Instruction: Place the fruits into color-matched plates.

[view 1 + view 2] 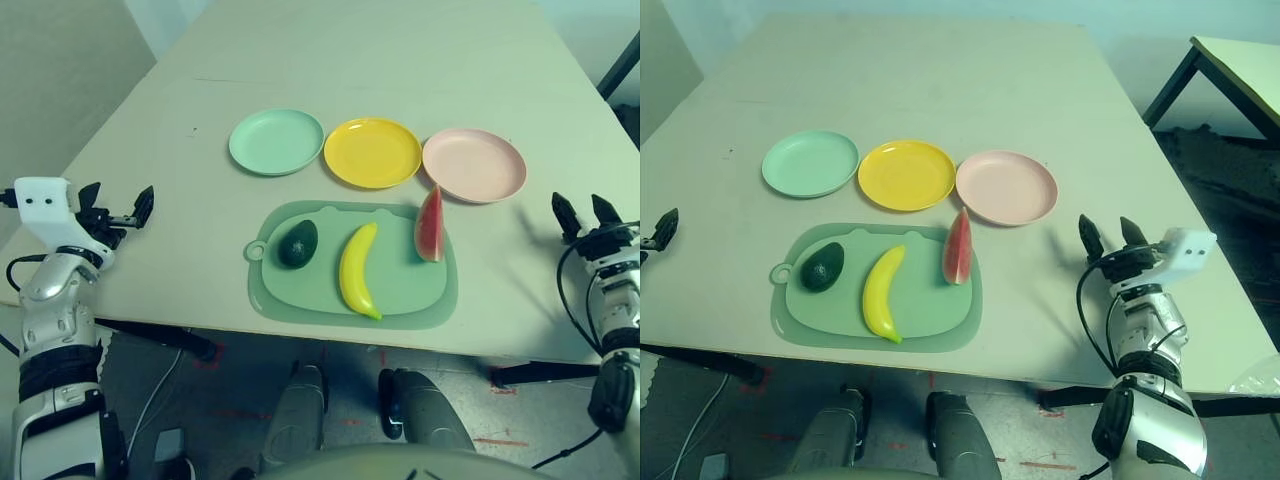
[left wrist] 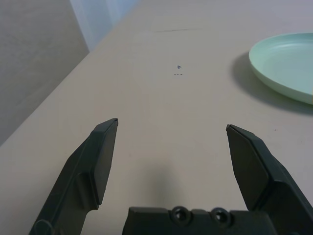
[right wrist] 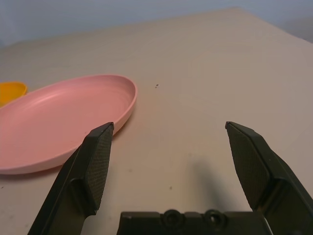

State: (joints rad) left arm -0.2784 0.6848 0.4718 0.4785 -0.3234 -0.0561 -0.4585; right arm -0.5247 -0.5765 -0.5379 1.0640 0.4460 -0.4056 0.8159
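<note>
On green mat (image 1: 265,300), three fruits (image 1: 357,270).

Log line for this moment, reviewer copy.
left claw: open, empty | right claw: open, empty | avocado, banana, watermelon: on mat | fruits unplated

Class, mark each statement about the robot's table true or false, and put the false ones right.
1. The avocado lies on the green mat. True.
2. The yellow plate stands between the mint green plate and the pink plate. True.
3. The banana is already on the yellow plate. False: the banana lies on the mat.
4. The left pincer is closed on the watermelon. False: it is open and empty; the watermelon wedge is at the mat.
5. The right pincer is open. True.
</note>
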